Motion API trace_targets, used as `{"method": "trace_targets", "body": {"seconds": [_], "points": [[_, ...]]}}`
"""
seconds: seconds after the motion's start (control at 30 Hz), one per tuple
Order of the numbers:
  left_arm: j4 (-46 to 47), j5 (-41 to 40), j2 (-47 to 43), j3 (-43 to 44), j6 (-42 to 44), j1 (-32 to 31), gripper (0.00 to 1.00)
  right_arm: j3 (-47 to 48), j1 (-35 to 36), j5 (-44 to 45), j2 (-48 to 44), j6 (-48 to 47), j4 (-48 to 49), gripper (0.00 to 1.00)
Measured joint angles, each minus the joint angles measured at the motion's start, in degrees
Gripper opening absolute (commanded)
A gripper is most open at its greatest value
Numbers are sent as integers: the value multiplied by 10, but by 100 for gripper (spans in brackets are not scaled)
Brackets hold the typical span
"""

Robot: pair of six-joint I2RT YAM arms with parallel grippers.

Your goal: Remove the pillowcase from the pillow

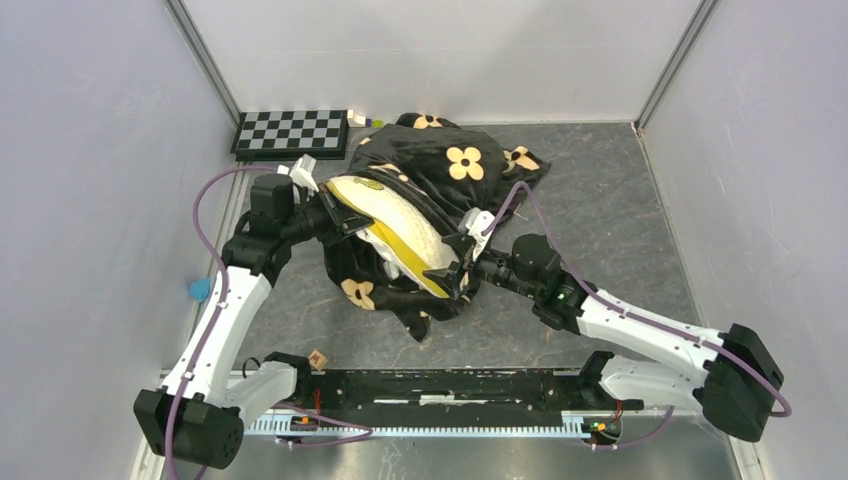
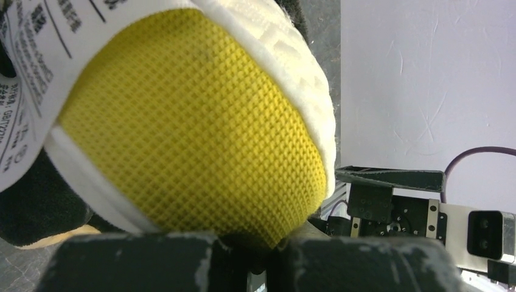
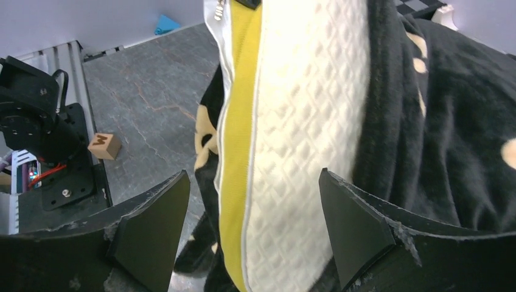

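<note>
centre frame, the left gripper (image 1: 340, 214) clamps shut on the pillow (image 1: 388, 214); the right gripper (image 1: 462, 262) gapes wide astride it, gripping nothing. the pillowcase (image 1: 450, 165) bunches above, partly off. lone pinch could slip, letting the pillow sag back.

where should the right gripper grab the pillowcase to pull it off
Probably pinch the bunched black rim of the pillowcase beside the bare cream face of the pillow, coming from the right. The folds stand proud there, and the left gripper clamps the yellow end.
</note>
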Motion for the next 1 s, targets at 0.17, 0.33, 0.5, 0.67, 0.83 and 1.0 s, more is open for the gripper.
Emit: {"method": "trace_targets", "body": {"seconds": [0.17,0.33,0.5,0.67,0.83,1.0], "points": [[2,3,6,0,0,0,2,-10,21,3,42,4,69,83],[30,7,-1,-21,-6,0,2,20,40,15,87,-18,62,98],[38,7,-5,-28,-13,-7,2,64,91,101,110,-59,40,98],[46,1,-6,-28,-20,-24,2,107,137,201,141,-94,16,98],[58,-13,-6,-29,-23,-62,2,114,146,260,142,-130,-1,98],[75,-26,-6,-36,-37,-101,2,143,151,322,153,-172,-24,98]]}}
